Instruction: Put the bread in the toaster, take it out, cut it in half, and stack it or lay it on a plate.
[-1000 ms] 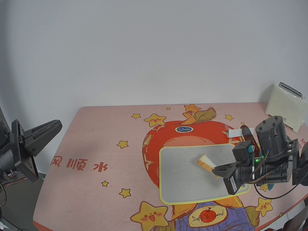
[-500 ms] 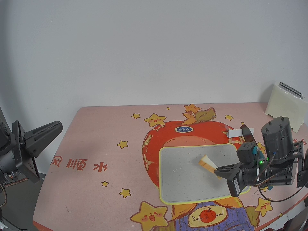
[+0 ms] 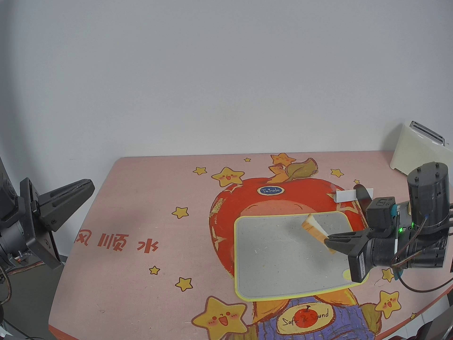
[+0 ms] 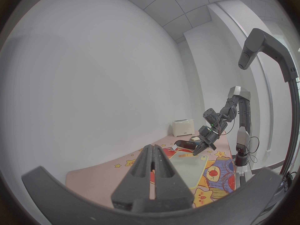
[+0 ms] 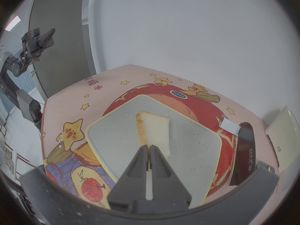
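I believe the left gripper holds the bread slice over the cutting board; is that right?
Not quite: the right gripper holds the bread slice over the cutting board, as the head view shows; the left gripper is empty beside the table.

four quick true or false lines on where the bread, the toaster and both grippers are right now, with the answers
1. The right gripper is shut on the bread slice. True.
2. The toaster stands at the far right edge of the table. True.
3. The bread slice sits in the toaster. False: it is held over the cutting board, apart from the toaster.
4. The left gripper hangs over the cutting board. False: it is off the table's left side, jaws shut on nothing.
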Robot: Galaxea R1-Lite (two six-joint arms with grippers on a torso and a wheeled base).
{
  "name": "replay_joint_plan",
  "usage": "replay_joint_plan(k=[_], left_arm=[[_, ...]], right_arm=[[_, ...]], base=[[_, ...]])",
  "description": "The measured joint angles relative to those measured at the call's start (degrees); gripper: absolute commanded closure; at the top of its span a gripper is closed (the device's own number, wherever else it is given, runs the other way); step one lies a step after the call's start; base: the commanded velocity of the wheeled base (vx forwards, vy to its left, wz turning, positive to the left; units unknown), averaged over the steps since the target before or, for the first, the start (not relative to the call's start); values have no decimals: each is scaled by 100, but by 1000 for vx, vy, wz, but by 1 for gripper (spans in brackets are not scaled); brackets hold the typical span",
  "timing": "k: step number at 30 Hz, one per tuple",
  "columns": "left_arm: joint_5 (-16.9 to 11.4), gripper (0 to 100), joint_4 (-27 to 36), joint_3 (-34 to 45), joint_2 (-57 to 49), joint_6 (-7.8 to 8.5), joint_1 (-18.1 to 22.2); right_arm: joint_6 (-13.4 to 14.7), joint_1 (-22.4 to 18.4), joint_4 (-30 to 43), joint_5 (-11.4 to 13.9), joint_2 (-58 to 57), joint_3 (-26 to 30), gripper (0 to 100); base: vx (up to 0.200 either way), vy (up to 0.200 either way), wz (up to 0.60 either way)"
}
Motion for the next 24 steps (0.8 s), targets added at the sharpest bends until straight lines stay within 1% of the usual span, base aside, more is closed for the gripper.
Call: replay_joint_plan(k=[9,15,17,24], left_arm=[[-23,100,-5,-17,0,-55,0],[-37,100,-13,-72,0,-221,5],[-34,100,-16,-84,0,-245,7],[-34,100,-16,-87,0,-246,5]], right_arm=[[26,28,2,-33,-63,5,100],[50,37,0,-39,-63,2,100],[50,37,-2,-39,-66,2,100],[46,41,-2,-49,-68,5,100]], base=[[0,0,0],[0,0,0],[0,-200,0],[0,-200,0]])
